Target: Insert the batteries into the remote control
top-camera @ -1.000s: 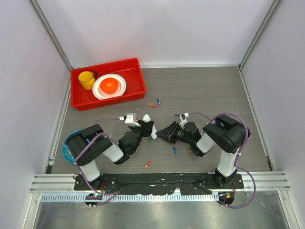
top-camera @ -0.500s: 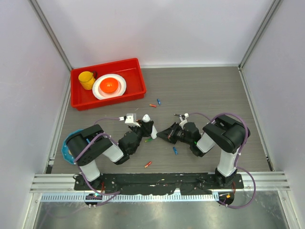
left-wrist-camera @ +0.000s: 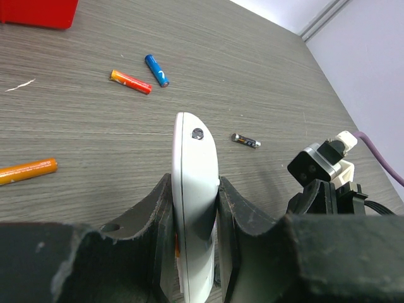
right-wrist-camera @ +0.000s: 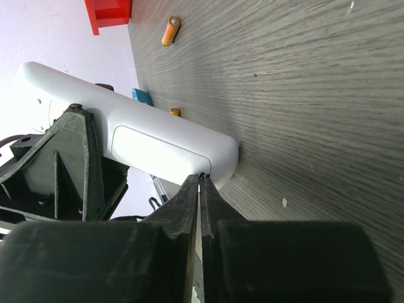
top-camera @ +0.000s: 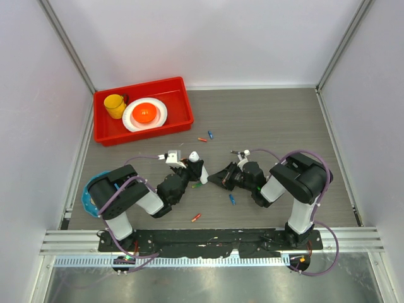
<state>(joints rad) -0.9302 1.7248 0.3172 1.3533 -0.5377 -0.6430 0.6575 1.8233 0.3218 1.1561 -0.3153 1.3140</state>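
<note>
Change: since a second ago the fingers of the right tool (right-wrist-camera: 201,178) have been drawn together. In the top view no arm or loose item is seen to have been displaced.
Left tool (left-wrist-camera: 194,184): clenched on the remote control (left-wrist-camera: 194,148), which is pinched across its two broad faces.
Remote control: held edge-on between the two arms, over the near half of the surface (top-camera: 271,120). Its rounded tip is pointed away from the left wrist, and a small dark spot is seen near that tip.
Right tool: tips pressed together, with nothing seen between them. They are set at the long edge of the remote, beside a smooth rectangular panel. Actual contact cannot be told.
Batteries: all are loose on the surface.
- Beyond the remote: a blue battery (left-wrist-camera: 156,69) and an orange-red battery (left-wrist-camera: 130,81) lie just beside each other.
- Right of the remote's tip: a dark battery (left-wrist-camera: 245,140) is seen.
- Left of the remote: an orange battery (left-wrist-camera: 25,170) is seen.
- Top view: a green battery (top-camera: 196,186) is noted beside the left tool, a second blue battery (top-camera: 232,199) near the right tool, and a red battery (top-camera: 196,217) nearer the arm bases.
Red tray (top-camera: 142,85): at the far left, well apart from the arms. A yellow cup (top-camera: 115,105) and a white plate (top-camera: 136,120) are carried in it.
</note>
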